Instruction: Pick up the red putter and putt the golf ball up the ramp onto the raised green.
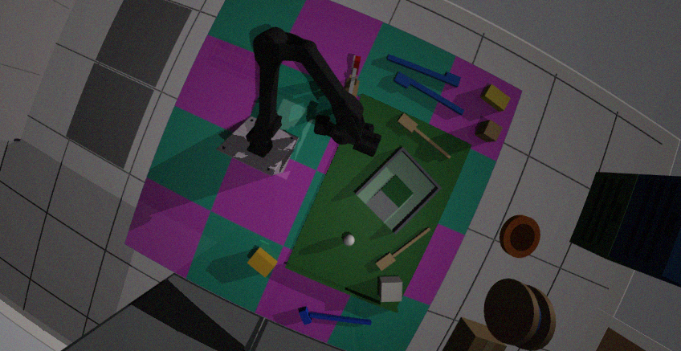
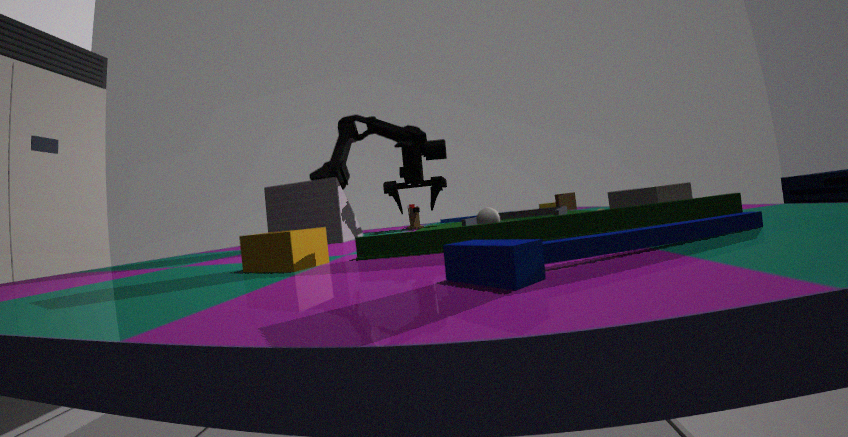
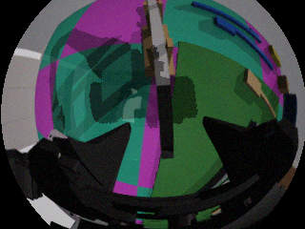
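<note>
The red putter (image 1: 356, 62) (image 3: 161, 59) lies on a small wooden stand (image 2: 415, 219) (image 3: 148, 54) beside the green turf (image 1: 324, 233); its pale shaft and black grip run under my gripper in the wrist view. My gripper (image 2: 417, 211) (image 3: 167, 123) points down, open and empty, above the putter's grip end. In the wrist view the black grip shows between the two fingertips, untouched. The white golf ball (image 1: 348, 240) (image 2: 487, 215) rests on the turf. The grey ramp (image 1: 381, 204) leads to the raised green (image 1: 397, 190) inside a grey-walled frame (image 1: 420, 209).
Two blue mallets (image 1: 422, 69) (image 1: 432, 94) lie beyond the turf, another (image 1: 336, 318) (image 2: 493, 263) near the front edge. Tan mallets (image 1: 430, 142) (image 1: 408, 246) lie on the turf. A yellow block (image 1: 262, 262) (image 2: 267, 251) and a white block (image 1: 390, 289) stand near the ball's side.
</note>
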Controlling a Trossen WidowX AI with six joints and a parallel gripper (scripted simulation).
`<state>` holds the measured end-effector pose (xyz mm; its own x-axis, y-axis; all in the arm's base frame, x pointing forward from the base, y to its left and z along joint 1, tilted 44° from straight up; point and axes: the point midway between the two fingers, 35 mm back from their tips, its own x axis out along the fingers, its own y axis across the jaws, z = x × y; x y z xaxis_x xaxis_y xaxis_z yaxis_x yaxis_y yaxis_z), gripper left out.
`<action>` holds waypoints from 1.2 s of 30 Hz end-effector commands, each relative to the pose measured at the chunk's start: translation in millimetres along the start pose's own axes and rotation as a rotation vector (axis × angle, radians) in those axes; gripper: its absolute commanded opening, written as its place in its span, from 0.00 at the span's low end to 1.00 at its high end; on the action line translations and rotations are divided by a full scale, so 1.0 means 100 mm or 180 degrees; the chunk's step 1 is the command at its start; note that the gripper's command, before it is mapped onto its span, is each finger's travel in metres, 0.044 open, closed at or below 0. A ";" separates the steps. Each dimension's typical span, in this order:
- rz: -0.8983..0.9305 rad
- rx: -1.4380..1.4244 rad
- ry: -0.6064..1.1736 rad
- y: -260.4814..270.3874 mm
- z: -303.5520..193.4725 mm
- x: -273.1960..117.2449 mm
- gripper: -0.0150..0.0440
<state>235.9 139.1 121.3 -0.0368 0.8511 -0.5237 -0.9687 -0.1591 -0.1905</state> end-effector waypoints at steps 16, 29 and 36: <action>0.0008 0.0034 -0.0019 0.02 -0.07 0.25 1.00; -0.0005 -0.0004 -0.0014 0.00 -0.05 0.23 0.64; -0.0005 -0.0004 -0.0014 0.00 -0.05 0.23 0.33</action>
<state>236.4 156.5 104.7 -0.0362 0.8536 -0.5196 -0.9686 -0.1579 -0.1920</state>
